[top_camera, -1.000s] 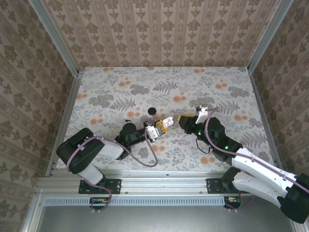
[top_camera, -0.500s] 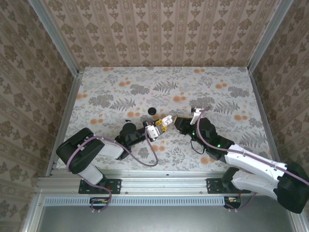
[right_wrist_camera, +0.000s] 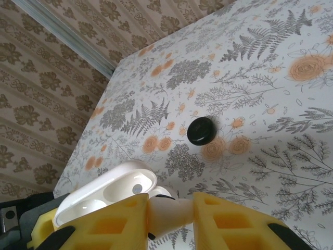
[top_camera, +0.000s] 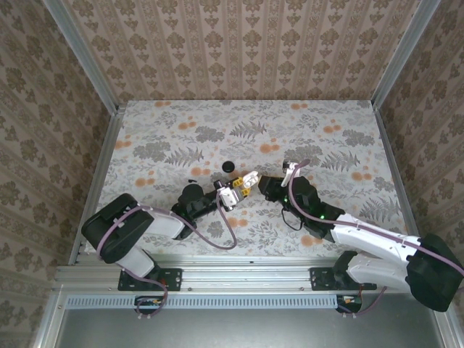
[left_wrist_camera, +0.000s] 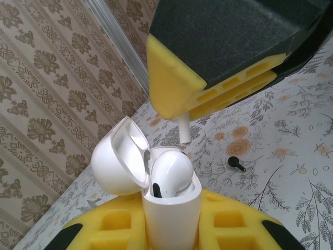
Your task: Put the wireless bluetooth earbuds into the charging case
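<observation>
The white charging case (left_wrist_camera: 171, 208) stands upright with its lid (left_wrist_camera: 119, 161) flipped open, and my left gripper (left_wrist_camera: 171, 232) is shut on its body. One white earbud (left_wrist_camera: 169, 169) sits in a slot of the case. My right gripper (right_wrist_camera: 170, 221) is shut on a second white earbud (right_wrist_camera: 169, 213), just above the open case (right_wrist_camera: 104, 195). Its stem (left_wrist_camera: 184, 129) hangs below the right gripper's yellow finger (left_wrist_camera: 177, 88), a little above the case mouth. In the top view the left gripper (top_camera: 235, 190) and right gripper (top_camera: 267, 185) meet over the case (top_camera: 250, 177).
A flat black round disc (right_wrist_camera: 201, 130) lies on the floral table beyond the grippers; the top view shows the disc (top_camera: 230, 166) too. A tiny black stemmed piece (left_wrist_camera: 237, 163) lies on the table near the case. Patterned walls close in the table.
My right gripper has moved left with its earbud, closing the gap to the case. The left gripper and the case have stayed in place.
</observation>
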